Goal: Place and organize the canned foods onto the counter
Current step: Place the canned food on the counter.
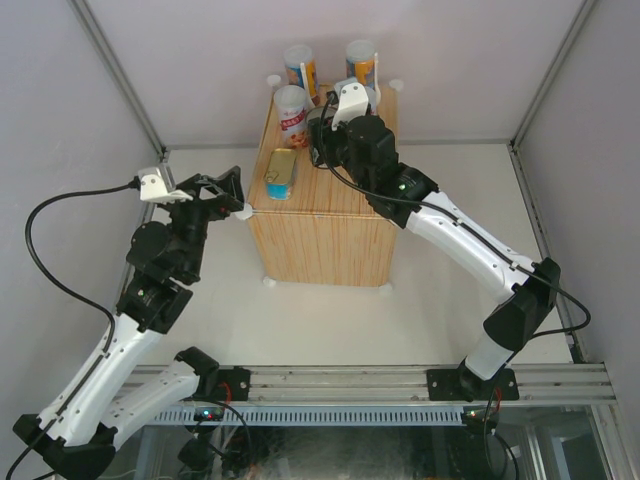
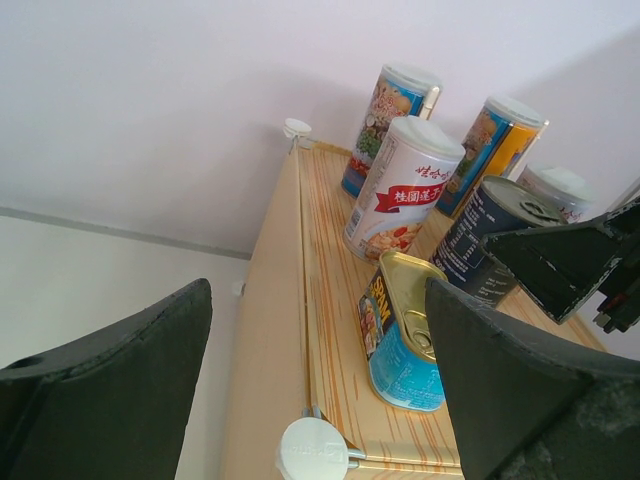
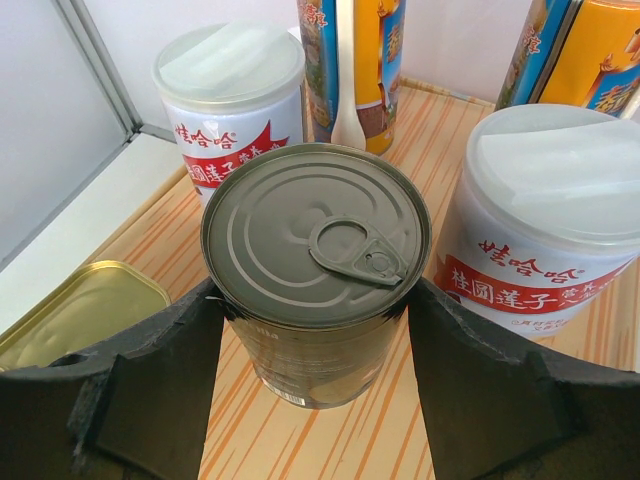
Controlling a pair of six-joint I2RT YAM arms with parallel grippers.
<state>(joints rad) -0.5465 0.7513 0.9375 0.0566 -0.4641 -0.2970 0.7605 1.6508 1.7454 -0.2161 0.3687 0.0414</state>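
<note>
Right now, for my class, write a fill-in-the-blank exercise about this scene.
The dark can, between the fingers of the right tool, has its pull-tab lid facing ___.
The left tool holds ___.
On the counter, ___ tall cylinders stand at the back.
Missing: up; nothing; two.

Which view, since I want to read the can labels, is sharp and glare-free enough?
Right wrist: dark can lid crisp, white-red cans legible, mild sheen only. Left wrist: front white-red can label readable, near fingers soft. Top external: evenly lit, but cans too small to read.
</note>
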